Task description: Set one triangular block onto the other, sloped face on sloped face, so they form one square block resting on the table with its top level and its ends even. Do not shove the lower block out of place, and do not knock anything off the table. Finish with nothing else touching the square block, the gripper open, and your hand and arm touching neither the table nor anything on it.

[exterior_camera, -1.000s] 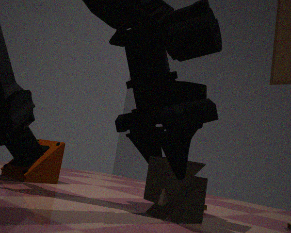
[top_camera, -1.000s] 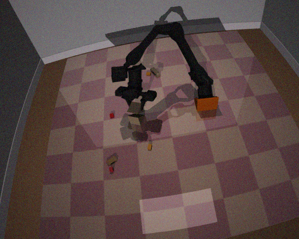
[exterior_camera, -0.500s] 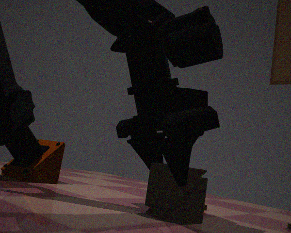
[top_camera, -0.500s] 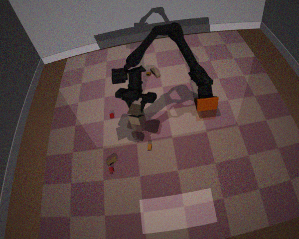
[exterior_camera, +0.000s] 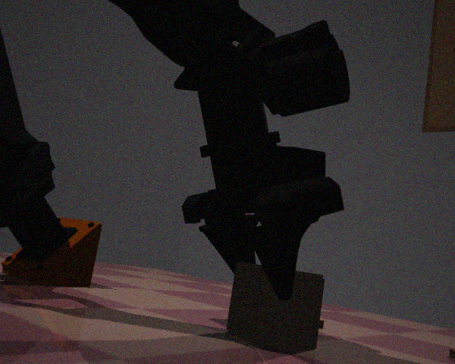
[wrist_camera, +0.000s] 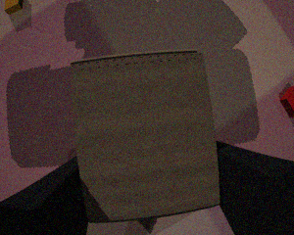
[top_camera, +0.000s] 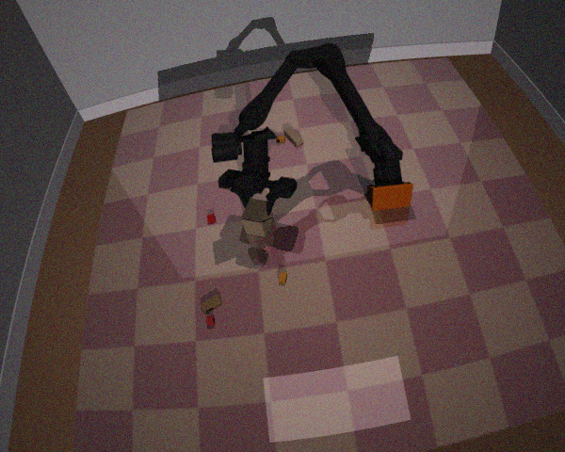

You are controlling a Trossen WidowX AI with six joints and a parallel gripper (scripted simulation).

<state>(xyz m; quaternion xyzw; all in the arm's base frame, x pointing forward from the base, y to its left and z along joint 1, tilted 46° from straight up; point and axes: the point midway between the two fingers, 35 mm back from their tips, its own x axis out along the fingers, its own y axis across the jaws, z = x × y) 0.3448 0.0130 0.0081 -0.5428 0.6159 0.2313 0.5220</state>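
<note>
Jaws clamp upper triangular block (exterior_camera: 255,280), part-open, seated on lower block (exterior_camera: 274,321). Rigid, probably light; smooth slopes may slide; grip flat ends.

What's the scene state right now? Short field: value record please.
gripper: shut on upper triangular block
upper triangular block: seated on lower triangular block; seam between them not readable in the dim exterior view
stack outline: roughly square, resting on table
arm: coming down from above, fingers at the stack's top
nearby clutter: red cube, yellow cube, both apart from the stack
task status: release and retreat not yet done
</note>
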